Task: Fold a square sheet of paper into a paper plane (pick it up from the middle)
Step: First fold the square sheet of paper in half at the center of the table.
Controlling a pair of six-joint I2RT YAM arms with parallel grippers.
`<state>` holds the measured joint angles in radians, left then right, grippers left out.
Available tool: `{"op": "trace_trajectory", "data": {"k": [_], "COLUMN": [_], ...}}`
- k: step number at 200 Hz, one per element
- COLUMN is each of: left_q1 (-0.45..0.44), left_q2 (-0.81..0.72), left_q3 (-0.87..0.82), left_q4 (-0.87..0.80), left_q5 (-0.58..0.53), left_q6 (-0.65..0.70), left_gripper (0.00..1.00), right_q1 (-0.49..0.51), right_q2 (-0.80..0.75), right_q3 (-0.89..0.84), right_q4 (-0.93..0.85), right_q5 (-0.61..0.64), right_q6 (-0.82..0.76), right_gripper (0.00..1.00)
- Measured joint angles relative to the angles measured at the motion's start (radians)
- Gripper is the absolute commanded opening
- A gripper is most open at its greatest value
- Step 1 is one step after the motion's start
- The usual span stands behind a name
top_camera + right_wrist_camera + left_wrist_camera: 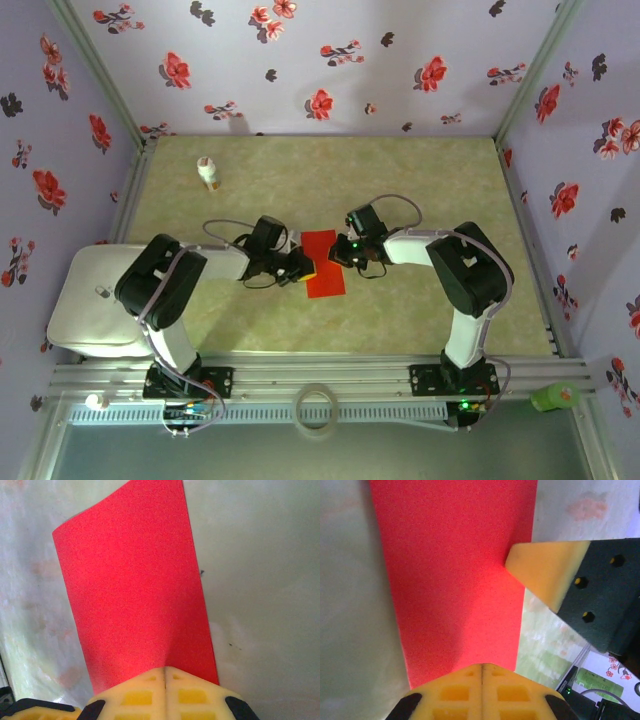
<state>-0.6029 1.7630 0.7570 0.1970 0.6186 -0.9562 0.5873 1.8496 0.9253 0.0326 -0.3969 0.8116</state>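
Stretching both arms inward, I am pinching the square sheet of paper [324, 263] with my right pincer [165, 672], left pincer [482, 667] closed at its edge.

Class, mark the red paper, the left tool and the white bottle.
red paper [326, 270]: top view, its middle.
left tool [482, 666]: left wrist view, between its shut fingertips.
white bottle [209, 173]: top view, its body.

Mat centre: occupied; left gripper [300, 268] and right gripper [342, 252] flank the red paper sheet [322, 265].
Far half of mat [420, 180]: open, save white bottle [209, 173] far left.
Near rail [330, 372]: tape roll [315, 390] just behind.
Left edge: white pad [85, 300].
Right near corner: green object [553, 397].
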Motion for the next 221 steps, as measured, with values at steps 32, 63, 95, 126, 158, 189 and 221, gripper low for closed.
{"op": "trace_trajectory", "data": {"k": [32,63,95,126,158,189,221], "left_q1": [0.000,0.000,-0.003,-0.014,0.003,0.092,0.118], "left_q2": [0.012,0.008,-0.031,-0.154,-0.314,-0.283,-0.166], "left_q3": [-0.040,-0.064,-0.110,-0.152,-0.120,-0.038,0.102], "left_q4": [0.024,0.064,0.080,-0.011,-0.108,-0.141,-0.177], "left_q5": [-0.005,-0.004,-0.010,-0.040,-0.126,-0.135,-0.110], "left_q6": [-0.003,0.001,0.000,-0.011,-0.006,-0.001,0.027], "left_gripper": [0.05,0.06,0.09,0.15,0.18,0.18,0.18], "right_q1": [0.000,0.000,0.000,0.002,0.020,0.053,0.048], "right_q2": [0.000,0.000,0.000,0.001,0.031,0.029,-0.095], "right_q3": [-0.002,-0.003,0.000,0.027,0.126,0.175,0.097], "right_q4": [0.002,0.004,-0.001,-0.058,-0.212,-0.317,-0.300], "right_q5": [0.000,0.000,-0.001,-0.011,-0.017,0.029,0.091], "right_q6": [0.000,0.000,-0.019,-0.092,-0.213,-0.249,-0.169], "right_gripper": [0.00,0.00,0.00,0.00,0.00,0.05,0.13]}}
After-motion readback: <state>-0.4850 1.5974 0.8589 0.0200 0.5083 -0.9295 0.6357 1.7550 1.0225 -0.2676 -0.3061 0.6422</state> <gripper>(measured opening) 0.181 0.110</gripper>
